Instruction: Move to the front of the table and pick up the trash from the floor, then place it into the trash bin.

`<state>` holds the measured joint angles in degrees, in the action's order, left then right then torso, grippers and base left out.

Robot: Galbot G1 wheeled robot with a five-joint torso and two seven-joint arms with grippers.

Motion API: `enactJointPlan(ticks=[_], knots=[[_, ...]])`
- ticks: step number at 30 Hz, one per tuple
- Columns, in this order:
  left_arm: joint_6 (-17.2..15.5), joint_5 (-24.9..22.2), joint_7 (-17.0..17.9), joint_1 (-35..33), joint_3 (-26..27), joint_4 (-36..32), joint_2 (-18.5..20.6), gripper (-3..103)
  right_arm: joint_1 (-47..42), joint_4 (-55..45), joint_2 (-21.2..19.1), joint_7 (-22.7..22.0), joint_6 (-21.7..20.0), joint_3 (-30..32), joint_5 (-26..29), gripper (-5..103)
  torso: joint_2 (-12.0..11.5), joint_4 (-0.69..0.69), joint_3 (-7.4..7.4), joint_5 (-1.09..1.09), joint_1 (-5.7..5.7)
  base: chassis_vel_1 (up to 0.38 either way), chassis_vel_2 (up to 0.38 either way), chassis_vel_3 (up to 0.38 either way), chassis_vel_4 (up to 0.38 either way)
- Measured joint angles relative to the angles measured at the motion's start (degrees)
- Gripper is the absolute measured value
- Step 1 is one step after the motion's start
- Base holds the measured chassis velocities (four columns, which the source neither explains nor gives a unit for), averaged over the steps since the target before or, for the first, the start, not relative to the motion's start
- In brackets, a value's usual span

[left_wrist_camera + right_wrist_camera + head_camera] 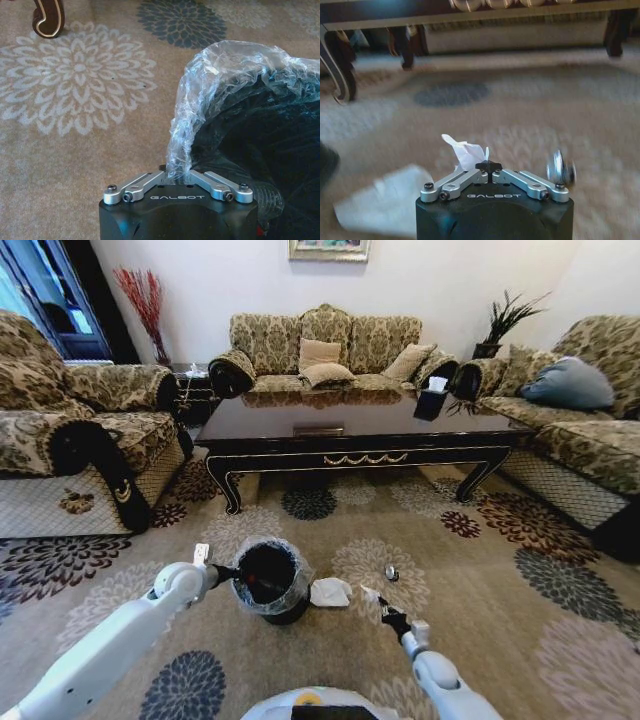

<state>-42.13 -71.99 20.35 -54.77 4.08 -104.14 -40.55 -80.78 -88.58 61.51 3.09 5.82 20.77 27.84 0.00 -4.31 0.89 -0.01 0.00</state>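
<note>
My left gripper point(224, 573) is shut on the left rim of the trash bin point(270, 582), a black bucket lined with a crinkly clear bag point(220, 75); the left wrist view shows the left gripper point(177, 175) pinching bag and rim together. My right gripper point(384, 611) hangs just above the floor point(470, 580), shut on a tiny white scrap point(369, 593) of trash that sticks up from the right gripper point(488, 167) as a scrap point(466, 151). A crumpled white paper wad point(330, 591) lies beside the bin. A small shiny bottle-like piece point(391, 573) lies a little farther out. The dark table point(365, 425) stands beyond.
Sofas ring the table: one on the left point(70, 430), one at the back point(325, 345), one on the right point(590, 420). A curved table leg point(48, 17) stands near the bin. Open carpet stretches between me and the table front.
</note>
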Motion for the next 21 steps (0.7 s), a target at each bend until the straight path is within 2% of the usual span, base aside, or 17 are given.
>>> enactJointPlan(ticks=[6,15,16,21], knots=[[0.0,-0.6,1.0,0.0,-0.9,-1.8,0.1,0,-3.7,-11.3,-1.7,-0.4,1.0,1.3,-2.3,0,0.0,-0.01,0.0,0.01,0.0,0.0,0.0,0.0,0.0],[0.0,-2.0,2.9,0.6,-2.8,-2.7,-1.5,0,-11.6,-30.2,-2.5,0.0,2.6,2.6,-12.7,0,0.0,0.02,0.0,0.0,0.0,0.0,0.0,0.0,0.0],[0.0,-2.0,2.9,0.6,-2.8,-2.7,-1.5,0,-11.6,-30.2,-2.5,0.0,2.6,2.6,-12.7,0,0.0,0.02,0.0,0.0,0.0,0.0,0.0,0.0,0.0],[0.0,-2.9,3.8,2.4,-5.6,-3.9,-2.3,0,-17.6,-37.1,-2.2,1.2,4.0,0.8,-19.6,0,0.0,-0.02,-0.01,0.01,0.0,0.0,0.0,0.0,0.0]])
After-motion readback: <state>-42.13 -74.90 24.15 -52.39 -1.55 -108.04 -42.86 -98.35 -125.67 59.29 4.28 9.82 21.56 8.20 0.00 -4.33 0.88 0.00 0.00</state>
